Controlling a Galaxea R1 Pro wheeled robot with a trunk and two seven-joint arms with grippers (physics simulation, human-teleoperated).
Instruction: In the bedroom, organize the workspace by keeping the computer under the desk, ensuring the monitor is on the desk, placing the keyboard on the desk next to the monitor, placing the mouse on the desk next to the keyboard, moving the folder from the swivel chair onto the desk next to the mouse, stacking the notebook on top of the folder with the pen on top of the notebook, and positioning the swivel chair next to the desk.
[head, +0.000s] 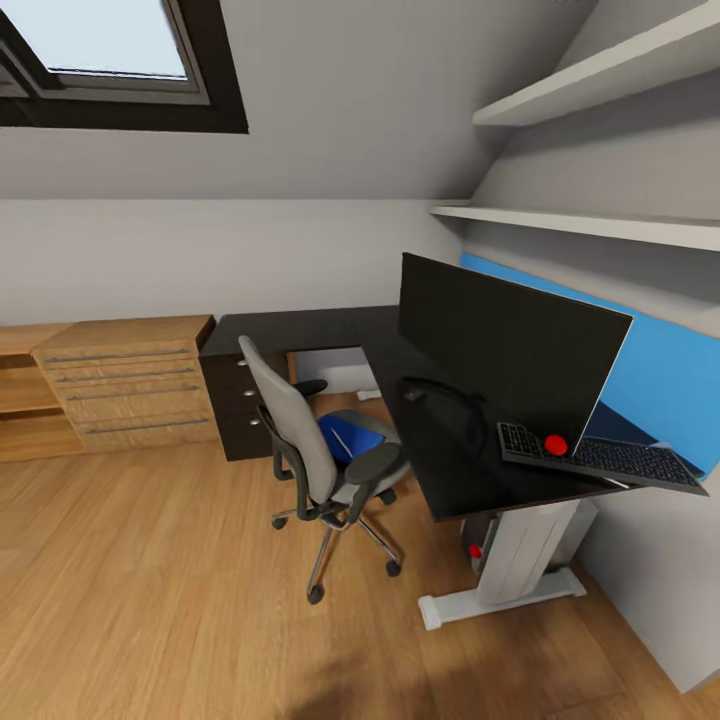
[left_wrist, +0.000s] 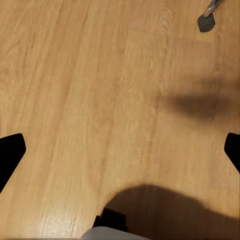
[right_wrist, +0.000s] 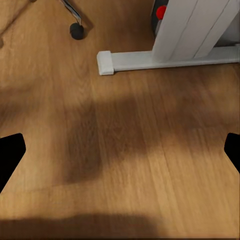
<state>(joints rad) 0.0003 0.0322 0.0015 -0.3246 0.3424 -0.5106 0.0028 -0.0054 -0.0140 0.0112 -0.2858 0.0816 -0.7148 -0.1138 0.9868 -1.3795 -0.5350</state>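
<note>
Here, the wooden floor (head: 150, 590) spreads across the room, and the L-shaped black desk (head: 330, 328) stands on it in the corner, on a white leg (head: 520, 560). Beside it along the wall sits a light wooden drawer unit (head: 125, 385). The monitor (head: 500, 350) stands upright on the desk near its end, and the keyboard (head: 610, 458) lies just beside its base, jutting over the desk's edge. The swivel chair (head: 320, 455) stands on the floor close against the desk's inner side, with the blue folder (head: 352, 437) lying on its seat. In each wrist view, the left gripper (left_wrist: 120, 145) and the right gripper (right_wrist: 120, 150) hang above bare floor, fingertips (left_wrist: 10, 150) spread wide at the frame edges, holding nothing.
</note>
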